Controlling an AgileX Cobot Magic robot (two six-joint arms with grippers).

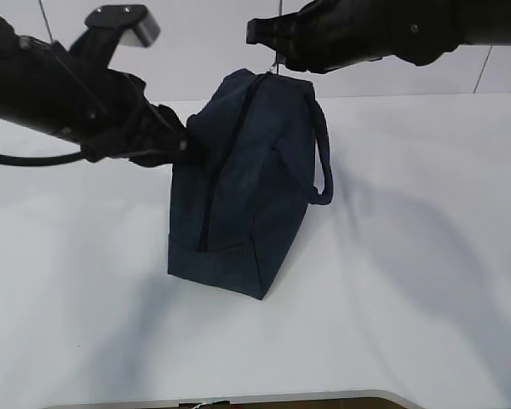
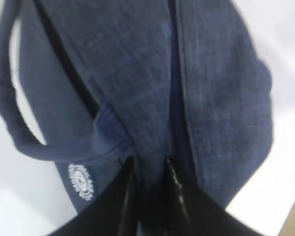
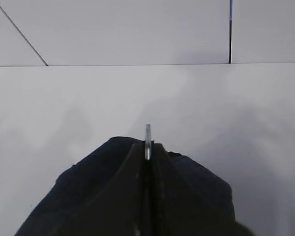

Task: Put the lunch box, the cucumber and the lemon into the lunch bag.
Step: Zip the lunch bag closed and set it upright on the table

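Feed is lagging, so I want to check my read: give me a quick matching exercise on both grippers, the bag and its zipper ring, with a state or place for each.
Things:
1. left gripper
2. right gripper
3. lunch bag
4. zipper ring

States or places:
A. standing on the white table, zipper closed
B. pinched edge-on above the bag's top
C. letting go of the bag's fabric at its left end
D. shut on the metal ring

Pairs: 1-C, 2-D, 3-A, 4-B
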